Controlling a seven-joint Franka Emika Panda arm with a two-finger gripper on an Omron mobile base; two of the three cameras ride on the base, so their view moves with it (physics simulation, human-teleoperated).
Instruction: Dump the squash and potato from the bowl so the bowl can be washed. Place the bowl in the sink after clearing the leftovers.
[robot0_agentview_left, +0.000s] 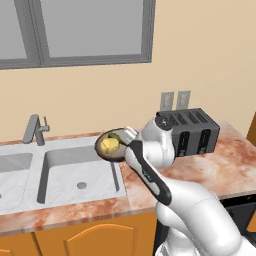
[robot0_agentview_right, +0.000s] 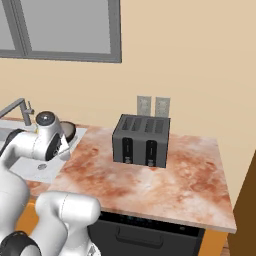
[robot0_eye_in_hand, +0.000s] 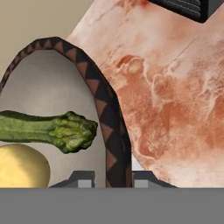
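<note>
I have the shallow, round, dark brown bowl with the greyish-beige inside (robot0_agentview_left: 111, 146) up off the counter, tipped steeply so its opening faces the left base camera. My two-finger gripper (robot0_eye_in_hand: 113, 176) is clamped on its rim: in the hand view the 2 dark fingertips (robot0_eye_in_hand: 81, 178) sit one on each side of the patterned rim, one inside the bowl and one outside.

Both leftovers are in the bowl. The small roundish yellow potato (robot0_eye_in_hand: 19, 166) lies just beside the inner fingertip, and the elongated dark green squash (robot0_eye_in_hand: 48, 130) rests right above it in the hand view, its long axis running away from the gripped rim toward the far side of the bowl.

What matters for my next move is where the bowl hangs. From the left base view it sits over the right edge of the wide, light grey, rectangular sink (robot0_agentview_left: 60, 175), near the back corner of the right basin, with the marbled reddish countertop (robot0_agentview_left: 220, 165) just to its right. I judge the tilt is not yet enough to spill the 2 pieces; more roll of the wrist should send them out.
</note>
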